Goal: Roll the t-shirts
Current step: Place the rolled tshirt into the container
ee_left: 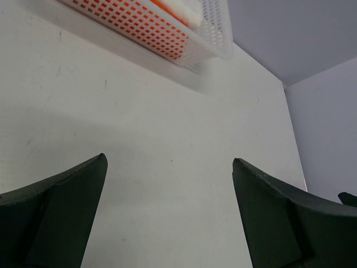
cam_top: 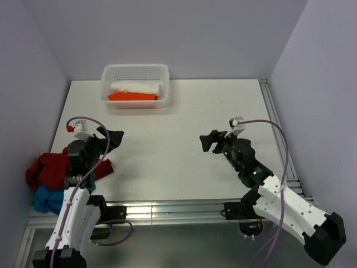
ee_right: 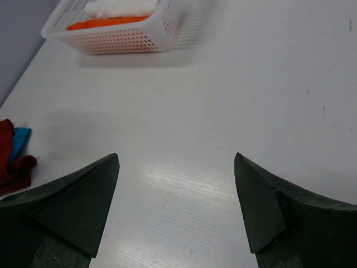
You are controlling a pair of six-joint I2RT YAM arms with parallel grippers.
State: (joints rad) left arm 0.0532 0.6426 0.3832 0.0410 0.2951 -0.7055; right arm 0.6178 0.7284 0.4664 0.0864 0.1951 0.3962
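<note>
Fetching the next garment is, in my judgement, the step in hand. Your left tool (cam_top: 114, 137) and right tool (cam_top: 209, 140) both stand wide open, holding nothing, above the white worktop (cam_top: 167, 162). The crumpled dark red t-shirt (cam_top: 47, 170) and blue t-shirt (cam_top: 47, 200) lie heaped at lower left with no readable axis; spread one flat before rolling. The rolled white t-shirt (cam_top: 136, 86) and orange t-shirt (cam_top: 131, 96) lie in the white perforated basket (cam_top: 135, 66) at upper centre, long axes running left-right.

White arms (cam_top: 72, 218) with black joints, lilac cables (cam_top: 83, 118), black tools (cam_top: 114, 137).
</note>
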